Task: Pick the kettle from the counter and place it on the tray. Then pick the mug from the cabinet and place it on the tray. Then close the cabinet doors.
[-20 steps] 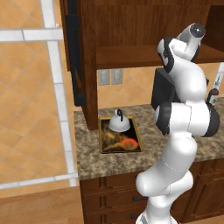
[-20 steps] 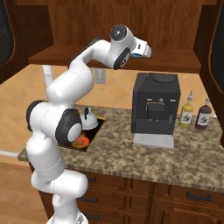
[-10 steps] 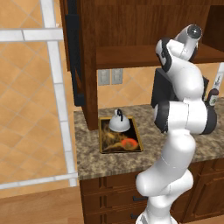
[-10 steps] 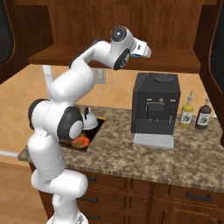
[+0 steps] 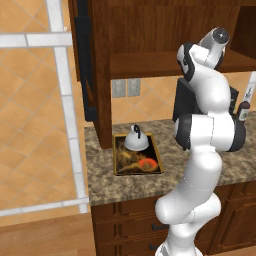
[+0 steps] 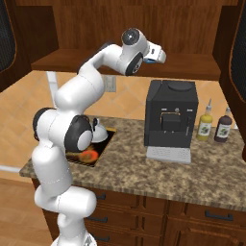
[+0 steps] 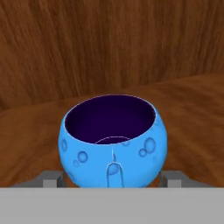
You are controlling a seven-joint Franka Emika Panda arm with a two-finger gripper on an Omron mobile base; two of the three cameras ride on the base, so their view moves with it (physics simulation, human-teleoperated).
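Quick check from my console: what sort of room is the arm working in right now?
A home kitchen, rendered: a speckled brown-grey granite counter over dark wooden drawers, a black coffee machine, and a dark reddish-brown wooden wall cabinet holding a bright blue mug.

Hiding most of the coffee machine [image 5: 180,102] behind the white arm in the left base view, and covering the near corner of the tray [image 6: 108,139] and part of the kettle [image 6: 99,133] in the right base view. Cutting off the base of the mug [image 7: 113,141] and all but the tops of the fingertips [image 7: 50,178] at the hand view's bottom. Leaving contact with the mug impossible to judge.
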